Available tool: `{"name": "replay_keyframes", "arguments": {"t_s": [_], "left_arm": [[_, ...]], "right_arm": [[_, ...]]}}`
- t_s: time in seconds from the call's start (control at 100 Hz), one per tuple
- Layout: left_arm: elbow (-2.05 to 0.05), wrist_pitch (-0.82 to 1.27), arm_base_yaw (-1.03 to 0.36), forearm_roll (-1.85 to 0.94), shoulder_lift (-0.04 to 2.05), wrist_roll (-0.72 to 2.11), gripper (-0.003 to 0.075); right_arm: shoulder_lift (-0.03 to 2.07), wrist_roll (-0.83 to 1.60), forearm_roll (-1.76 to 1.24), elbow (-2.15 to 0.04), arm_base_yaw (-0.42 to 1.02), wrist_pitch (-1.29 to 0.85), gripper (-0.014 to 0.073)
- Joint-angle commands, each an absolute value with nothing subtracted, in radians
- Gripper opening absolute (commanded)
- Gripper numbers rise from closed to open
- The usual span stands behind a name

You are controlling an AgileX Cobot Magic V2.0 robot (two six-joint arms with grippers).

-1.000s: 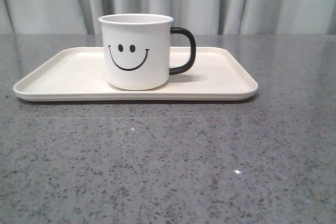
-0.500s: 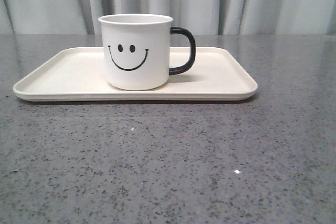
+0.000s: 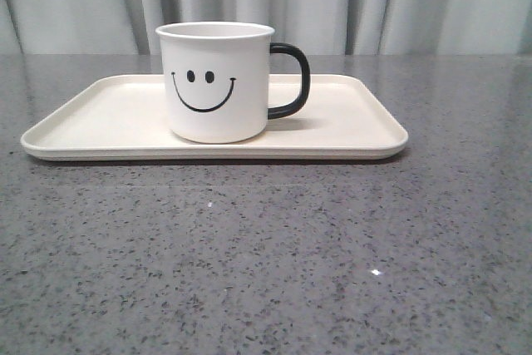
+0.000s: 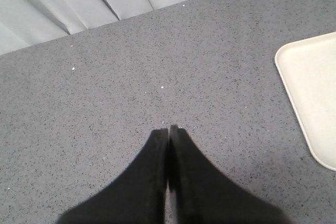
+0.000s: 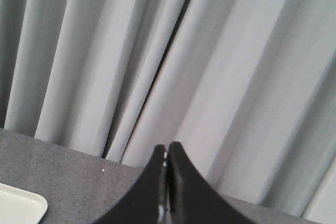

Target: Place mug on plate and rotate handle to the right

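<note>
Even, soft, fairly bright light fills all views, with small specular glints on the speckled tabletop (image 3: 376, 272), a faint shadow at the mug (image 3: 216, 81)'s 3 o'clock side, and close, dark claw fingers (image 4: 152, 182) blurred.

The black left hand (image 4: 168, 129), fingers pressed together, hangs over the speckled grey stone table (image 4: 157, 61), apart from the cream-white rectangular plate (image 4: 313, 87)

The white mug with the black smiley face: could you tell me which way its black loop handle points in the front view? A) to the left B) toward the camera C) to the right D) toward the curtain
C: the black loop handle juts from the right side of the white mug with the black smiley face, which stands on the cream-white rectangular tray.
</note>
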State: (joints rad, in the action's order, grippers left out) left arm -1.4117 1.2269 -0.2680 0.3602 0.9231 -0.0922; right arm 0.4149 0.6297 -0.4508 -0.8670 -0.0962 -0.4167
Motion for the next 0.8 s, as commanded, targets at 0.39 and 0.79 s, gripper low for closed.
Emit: {"name": "replay_keyframes", "arguments": {"t_s": [0.39,0.79], "left_arm": [[-1.436,1.161,-0.266,0.371,0.923,-0.105,-0.002],[-1.392,1.022,-0.266,0.346,0.881,-0.105,-0.002]], "right_arm": [[0.422,0.627,-0.455,-0.888,-0.103,-0.341,-0.0119],[0.422,0.627,-0.455,-0.888,-0.103,-0.342,-0.0119]]}}
